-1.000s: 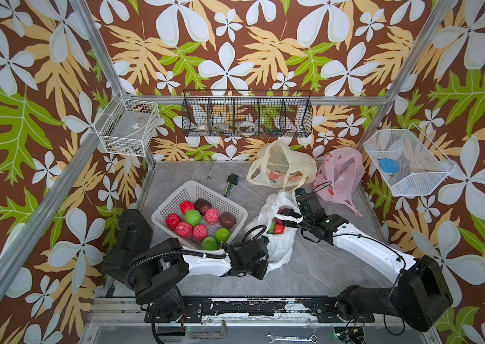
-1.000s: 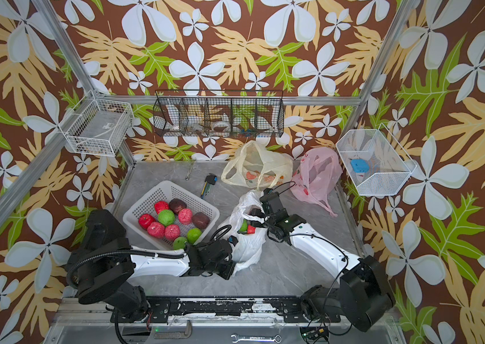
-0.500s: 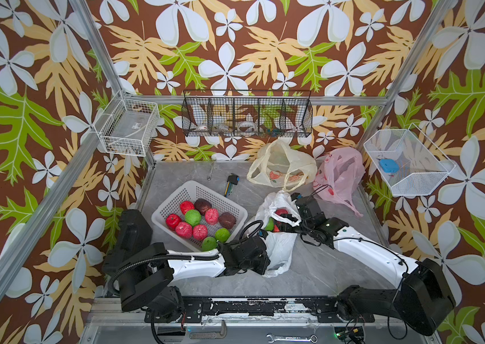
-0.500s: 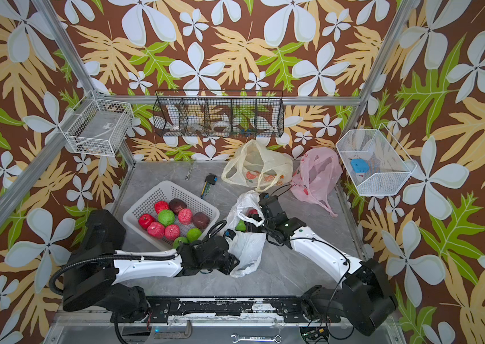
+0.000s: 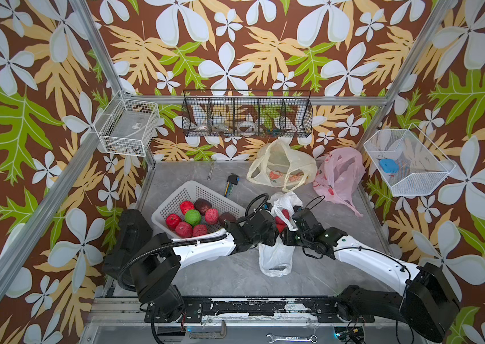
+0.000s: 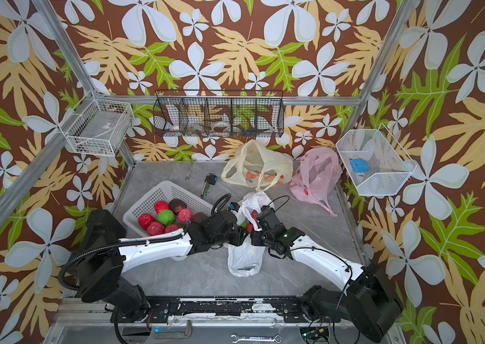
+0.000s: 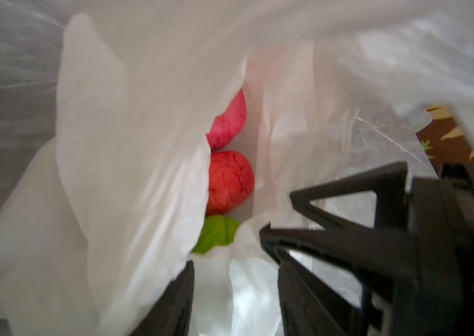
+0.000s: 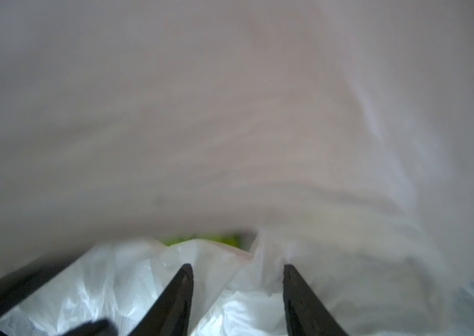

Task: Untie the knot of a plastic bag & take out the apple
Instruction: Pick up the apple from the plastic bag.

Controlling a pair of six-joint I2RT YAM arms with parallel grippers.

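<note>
- While both arms crowd the white bag [image 5: 275,259], I see my left gripper [image 7: 234,264] parted, film loose between its jaws.
- Right gripper [image 8: 237,265] gapes likewise.
- Red apple [image 7: 230,181] sits inside.

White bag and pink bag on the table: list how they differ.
The white bag lies mid-table with its mouth open, red and green fruit showing; the pink bag slumps in the back corner, mouth not visible. The white bag is translucent; so is the pink bag. Both are thin, crumpled plastic.
</note>
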